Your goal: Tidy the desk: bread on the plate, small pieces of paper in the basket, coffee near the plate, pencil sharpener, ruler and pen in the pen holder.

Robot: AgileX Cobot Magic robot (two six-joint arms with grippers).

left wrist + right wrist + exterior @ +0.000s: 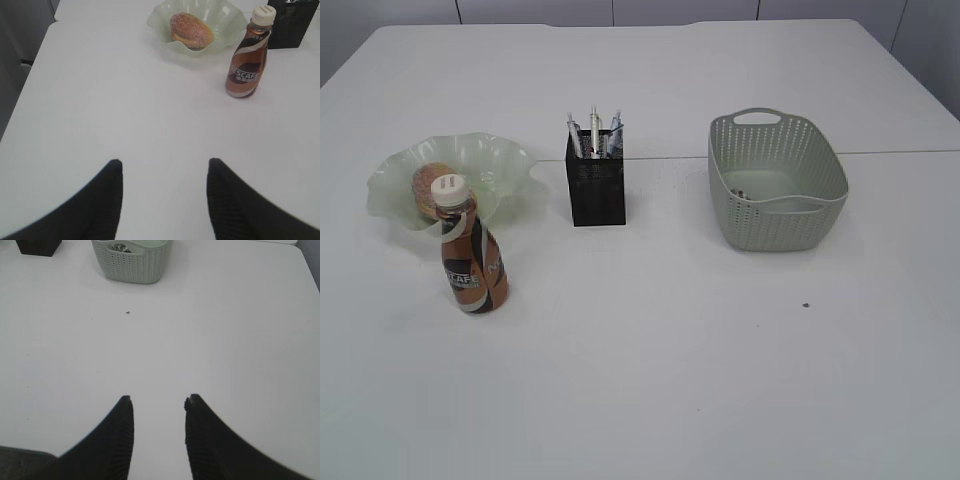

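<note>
Your left gripper (164, 167) sits released: two dark, ribbed, tapered fingers (107, 200) apart over bare table, nothing between them. Your right gripper (158, 400) is the same, jaws parted a bit narrower, pads (200, 440) textured black, empty. Neither arm shows in the exterior view.

Out from the left fingers: coffee bottle (248, 55) stands upright, brown shrink label with white swirl, cream cap. It is just beside the plate (165, 37), at its near rim. Plate is pale green, translucent, with a wavy ruffled edge. Bread (191, 30) lies on it, round, sugar-dusted, orange-brown. In the exterior view the bottle (470, 260) partly hides the bread (425, 185).

Pen holder (596, 190) is a black mesh square box, upright, centre of the table, well apart from plate and basket. Several pens (593, 135) stick out of the top, upright. You can't tell from these views whether ruler or sharpener are inside.

Out from the right fingers: basket (131, 262) is grey-green perforated plastic, oval, with cut-out handles. Small crumpled bits of paper (119, 247) lie in it, against the left wall in the exterior view. A tiny dark speck (806, 305) lies on the table (720, 400) in front of the basket.

Table is plain white, matte, with a seam line running behind the basket. Nothing stands between either gripper and the items.
</note>
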